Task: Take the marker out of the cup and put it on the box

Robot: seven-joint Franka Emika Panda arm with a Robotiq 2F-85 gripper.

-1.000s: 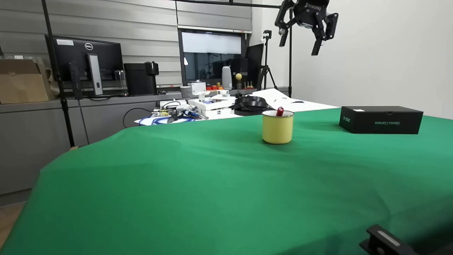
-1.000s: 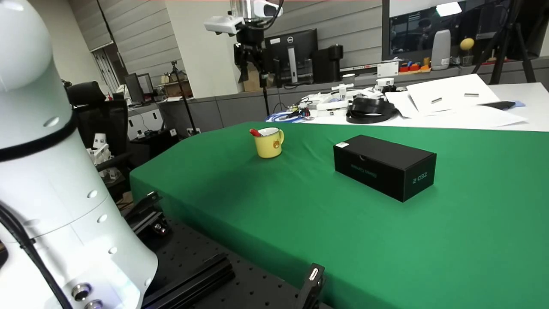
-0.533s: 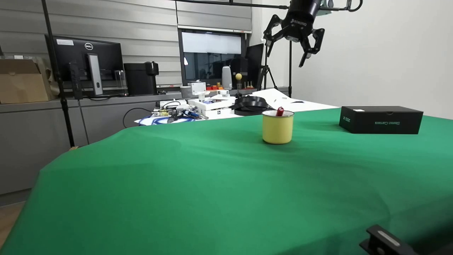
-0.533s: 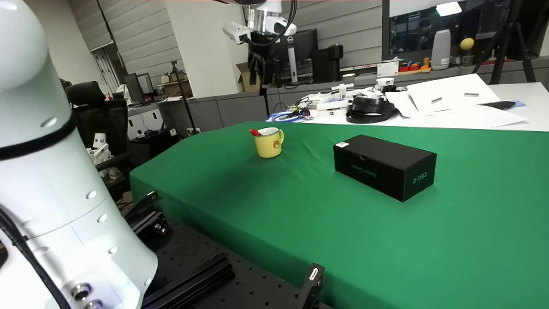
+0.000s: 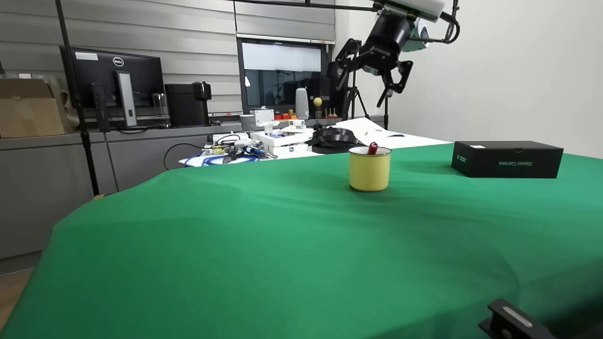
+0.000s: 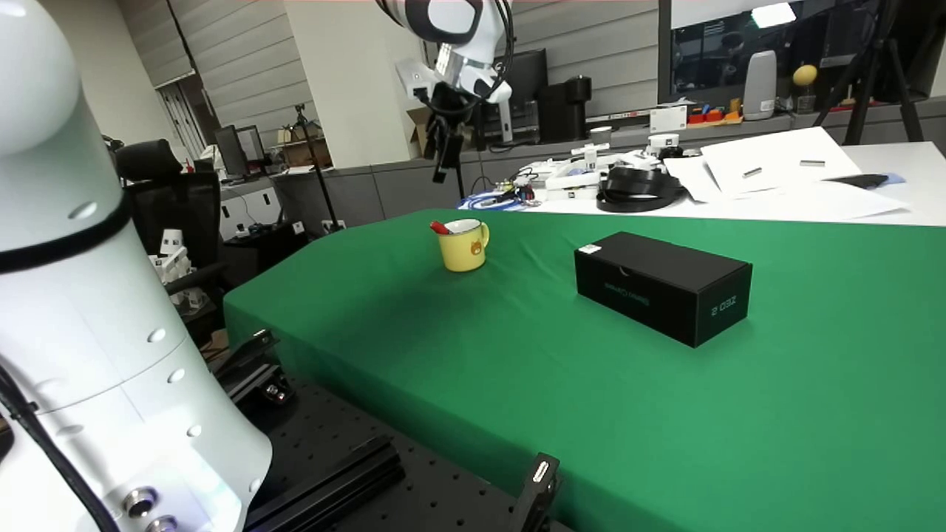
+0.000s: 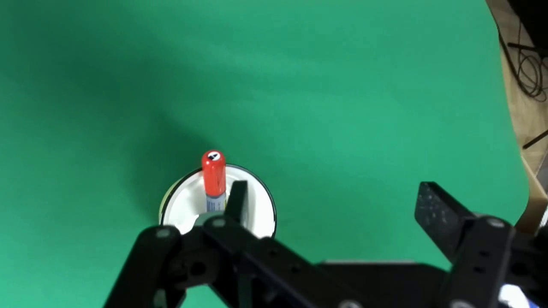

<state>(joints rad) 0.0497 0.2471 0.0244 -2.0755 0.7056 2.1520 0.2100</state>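
Observation:
The pale-yellow cup (image 5: 370, 170) stands upright on the green cloth in both exterior views (image 6: 463, 253). The red-capped marker (image 5: 372, 148) leans in it with its cap above the rim, as the other exterior angle (image 6: 440, 228) also shows. In the wrist view the marker (image 7: 214, 173) rests against the rim of the cup (image 7: 262, 201), partly behind one finger. The black box (image 5: 513, 162) lies flat apart from the cup, in both exterior views (image 6: 658, 284). My gripper (image 5: 360, 96) is open and empty, tilted, above the cup; in the wrist view (image 7: 334, 186) its fingers are wide apart.
The green table (image 6: 517, 414) has its edge at the right of the wrist view. A white table (image 6: 916, 177) with papers and parts stands behind. A brown cardboard box (image 5: 30, 108) sits on a far ledge. The white arm base (image 6: 148, 355) stands beside the table.
My open gripper has come down and tilted, nearer to the cup; it has shifted left in an exterior view. The cup, the marker and the box have not moved.

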